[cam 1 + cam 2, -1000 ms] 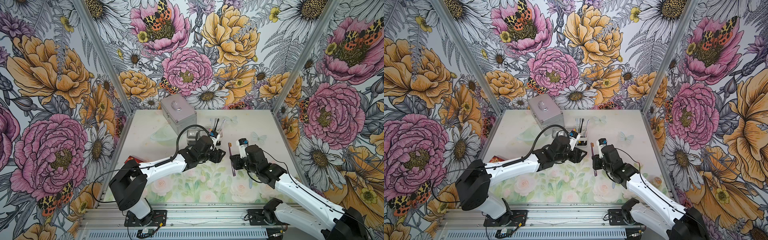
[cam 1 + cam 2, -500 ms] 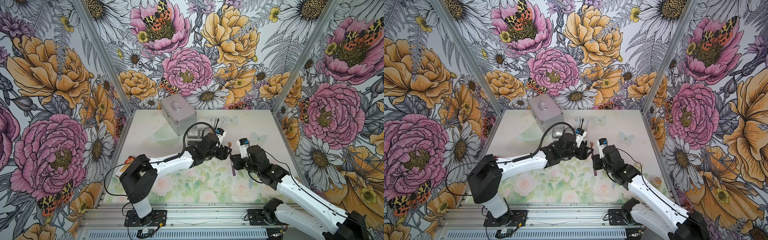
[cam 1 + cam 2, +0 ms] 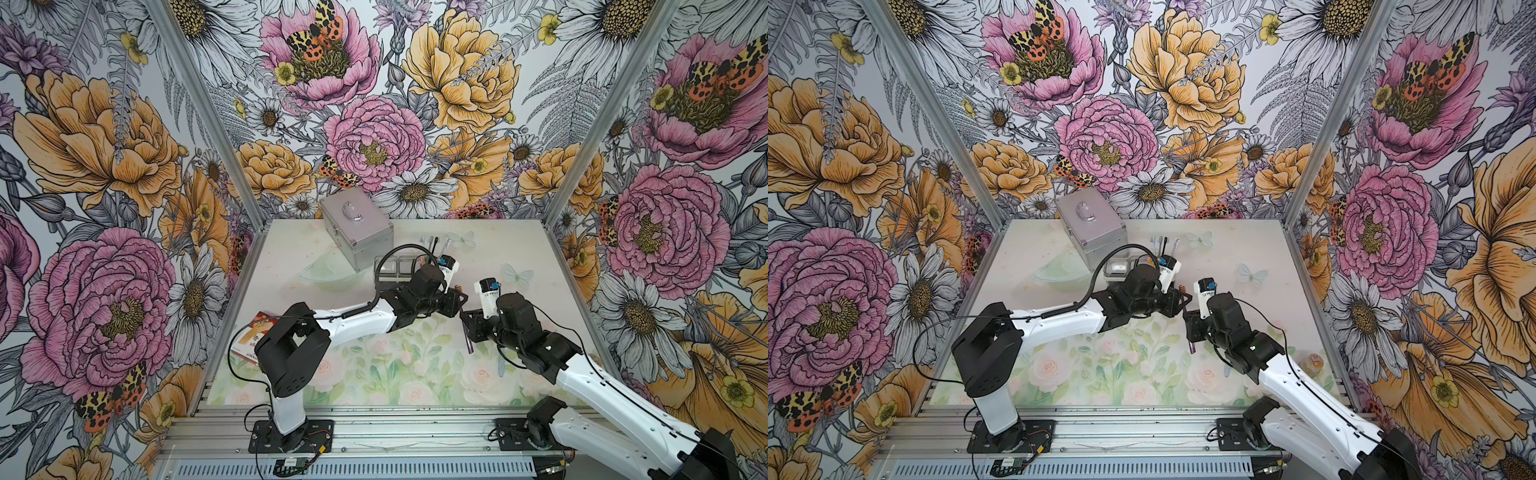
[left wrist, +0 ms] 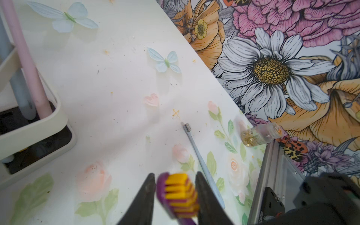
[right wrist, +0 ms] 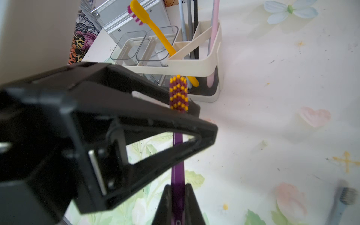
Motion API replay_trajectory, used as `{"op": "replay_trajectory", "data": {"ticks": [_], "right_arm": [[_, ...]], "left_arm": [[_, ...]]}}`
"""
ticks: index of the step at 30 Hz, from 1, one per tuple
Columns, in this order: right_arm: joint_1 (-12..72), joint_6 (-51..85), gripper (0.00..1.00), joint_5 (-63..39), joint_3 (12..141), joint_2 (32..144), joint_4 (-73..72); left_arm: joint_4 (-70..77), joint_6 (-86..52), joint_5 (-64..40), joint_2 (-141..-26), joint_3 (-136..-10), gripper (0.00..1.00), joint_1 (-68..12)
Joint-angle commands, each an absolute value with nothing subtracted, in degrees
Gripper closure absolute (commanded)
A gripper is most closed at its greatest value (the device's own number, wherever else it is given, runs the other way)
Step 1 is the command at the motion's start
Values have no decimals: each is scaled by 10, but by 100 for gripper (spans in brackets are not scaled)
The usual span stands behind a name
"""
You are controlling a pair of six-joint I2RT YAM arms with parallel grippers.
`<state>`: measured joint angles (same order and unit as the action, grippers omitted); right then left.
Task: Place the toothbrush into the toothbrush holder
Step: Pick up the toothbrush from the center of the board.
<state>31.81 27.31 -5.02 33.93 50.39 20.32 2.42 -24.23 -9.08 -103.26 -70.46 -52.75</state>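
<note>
We saw right end effector [image 5: 177, 188] clamped on purple toothbrush [image 5: 177, 171] handle. Left end effector [image 4: 175, 175] jaws flanked zigzag yellow-purple bristles; grip we couldn't tell. Toothbrush hung above surface [image 5: 272, 97], near cream toothbrush holder [image 5: 194, 64].

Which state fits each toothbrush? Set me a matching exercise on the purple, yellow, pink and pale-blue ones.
1 purple plastic toothbrush with yellow-and-purple bristles
2 yellow plastic toothbrush
3 pink plastic toothbrush
4 pale-blue plastic toothbrush

A lying flat on the table
B leaning in the white plastic toothbrush holder
C clamped in the jaws of the right gripper
D standing near upright in the holder's end compartment

Pairs: 1-C, 2-B, 3-D, 4-A
</note>
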Motion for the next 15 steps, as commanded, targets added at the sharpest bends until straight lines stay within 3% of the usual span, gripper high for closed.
{"op": "replay_trajectory", "data": {"ticks": [1,4,14,15], "right_arm": [[321,268,100,-49,336,503,191],[321,267,100,-45,338,502,191],[321,270,99,-25,325,451,192],[322,272,86,-26,323,447,192]], "left_arm": [[37,-246,-94,-1037,-714,83,-527],[39,-240,-98,-1036,-714,100,-527],[39,-221,-82,-1008,-704,100,-512],[39,-220,-82,-1004,-702,100,-509]]}}
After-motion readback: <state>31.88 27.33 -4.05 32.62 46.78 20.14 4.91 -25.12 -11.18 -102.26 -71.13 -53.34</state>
